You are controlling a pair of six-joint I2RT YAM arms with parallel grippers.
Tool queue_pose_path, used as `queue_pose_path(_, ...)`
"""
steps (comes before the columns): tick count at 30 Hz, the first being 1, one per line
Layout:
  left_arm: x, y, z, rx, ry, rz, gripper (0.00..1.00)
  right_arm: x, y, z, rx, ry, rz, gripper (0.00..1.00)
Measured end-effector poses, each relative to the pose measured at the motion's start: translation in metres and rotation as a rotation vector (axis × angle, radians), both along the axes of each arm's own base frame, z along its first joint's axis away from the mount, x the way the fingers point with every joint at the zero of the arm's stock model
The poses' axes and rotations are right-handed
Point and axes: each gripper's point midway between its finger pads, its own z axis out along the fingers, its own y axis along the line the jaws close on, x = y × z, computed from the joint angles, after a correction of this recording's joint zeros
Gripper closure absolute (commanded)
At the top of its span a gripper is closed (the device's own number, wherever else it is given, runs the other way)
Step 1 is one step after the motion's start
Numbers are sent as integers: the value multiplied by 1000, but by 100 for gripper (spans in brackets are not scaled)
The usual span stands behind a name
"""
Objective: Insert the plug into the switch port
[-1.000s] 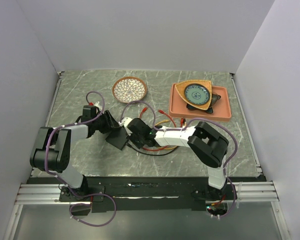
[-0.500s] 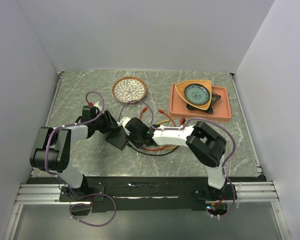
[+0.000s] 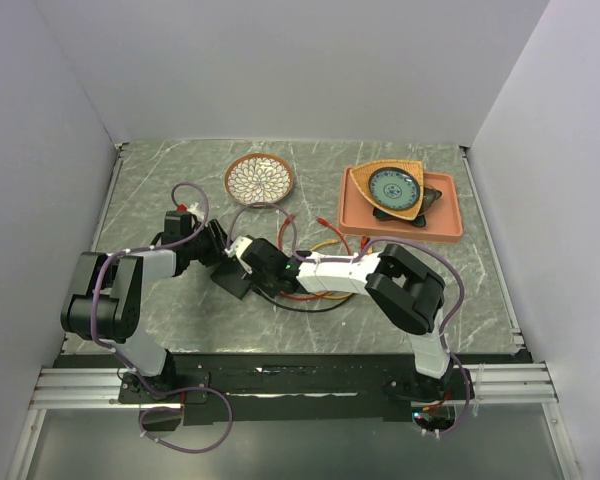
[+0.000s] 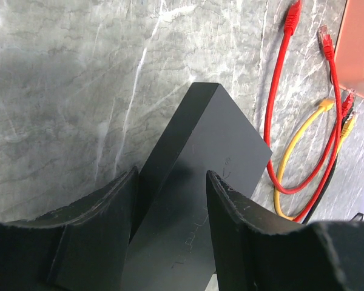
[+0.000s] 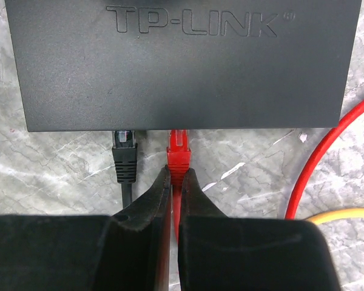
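The switch (image 5: 182, 60) is a flat black box marked TP-LINK, lying on the marble; it also shows in the top view (image 3: 232, 282). A black plug (image 5: 124, 151) sits in one socket on its near edge. My right gripper (image 5: 176, 174) is shut on the red plug (image 5: 179, 151), whose tip is at the socket beside the black one. In the top view this gripper (image 3: 258, 266) is right against the switch. My left gripper (image 4: 171, 176) grips the switch's far end (image 4: 212, 139), with its jaws partly apart around the body.
Loose red cable (image 4: 279, 109) and yellow cable (image 4: 303, 139) loop on the marble right of the switch. A patterned round bowl (image 3: 259, 179) stands at the back. An orange tray (image 3: 448, 228) with dishes (image 3: 392, 187) stands at the back right.
My right gripper has moved only slightly, with the red plug at the switch's edge. The left arm has stayed in place.
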Motion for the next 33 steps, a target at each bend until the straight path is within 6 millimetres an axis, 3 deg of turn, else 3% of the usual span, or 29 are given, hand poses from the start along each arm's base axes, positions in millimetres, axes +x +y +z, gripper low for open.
queue_pose_path(33, -2, 0, -1, -14, -23, -18, 49, -1, 2, 1, -6, -6, 4, 100)
